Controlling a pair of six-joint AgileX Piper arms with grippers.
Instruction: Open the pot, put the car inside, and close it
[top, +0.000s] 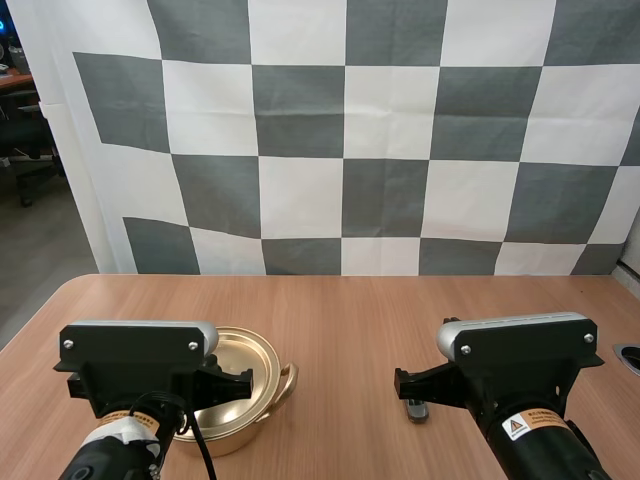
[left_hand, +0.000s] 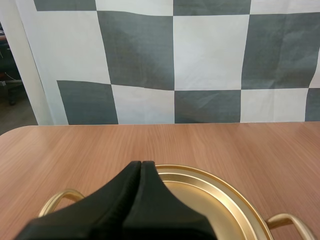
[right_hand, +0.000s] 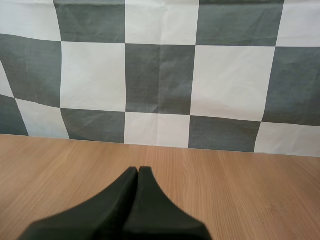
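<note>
A gold pot (top: 252, 362) stands on the wooden table at the near left, its loop handle (top: 290, 381) pointing right. In the left wrist view the pot's flat gold top (left_hand: 210, 195) lies just below and ahead of my left gripper (left_hand: 141, 165), whose fingers lie together as one dark wedge, shut on nothing. Whether a lid knob sits behind them I cannot tell. A small dark object, probably the car (top: 416, 410), lies on the table half hidden under my right arm. My right gripper (right_hand: 138, 171) is shut on nothing, over bare table.
The wooden table (top: 350, 320) runs back to the backdrop, with open surface between the two arms. A dark round hole (top: 628, 357) sits at the table's right edge. The table's left corner is rounded.
</note>
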